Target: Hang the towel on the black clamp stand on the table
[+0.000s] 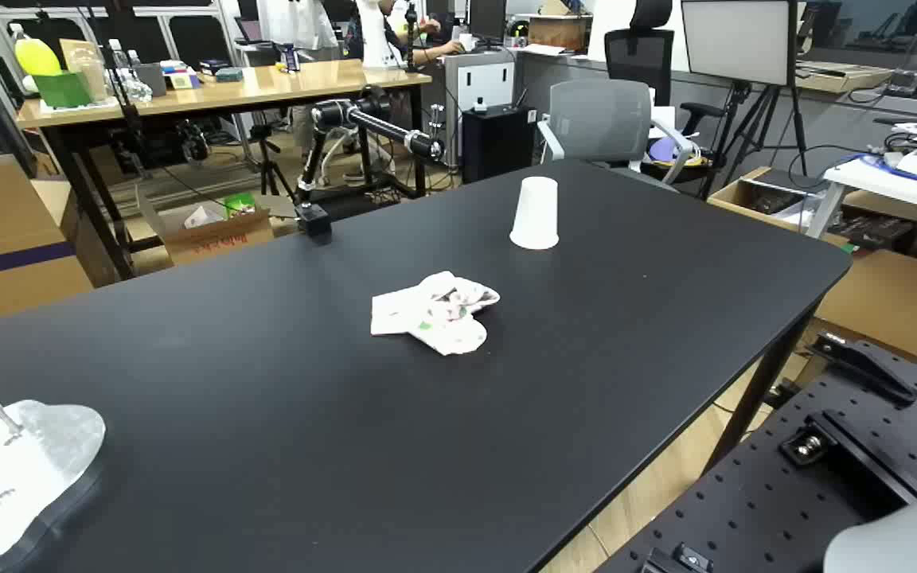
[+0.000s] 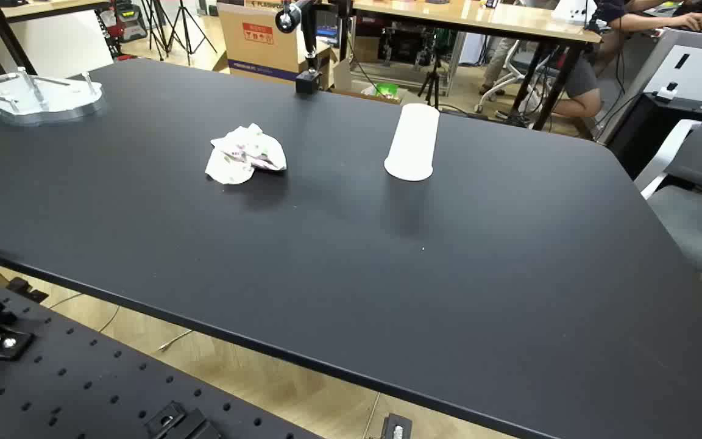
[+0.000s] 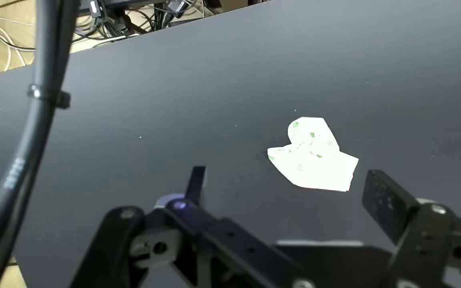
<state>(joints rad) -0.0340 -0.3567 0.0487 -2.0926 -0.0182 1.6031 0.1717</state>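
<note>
Reaching the towel (image 3: 312,164) comes first, my read. Gripper (image 3: 286,182) jaws stand wide apart in the wrist view, nothing held between them. Towel lies on the table (image 1: 307,446), apart from the gripper: past the jaw tips, slightly right of mid-gap. How much of that offset is forward and how much is down, can't tell; exterior views don't show the gripper. Towel's a crumpled heap, no clear long axis. Its flat flap (image 3: 340,172) points right in the wrist view, toward the right jaw; jaws close left-right, so a small shift right should centre it. Careful with sides: in an exterior view the flap (image 1: 395,312) points left, so wrist view looks turned round. I'd pinch the bunched middle; the flap alone probably slips. Stand (image 1: 314,220) is at the table's far edge, beyond the towel in both exterior views, well apart, nothing hung on it. Cup (image 2: 413,143) is right of the towel, looks off the carry path.
</note>
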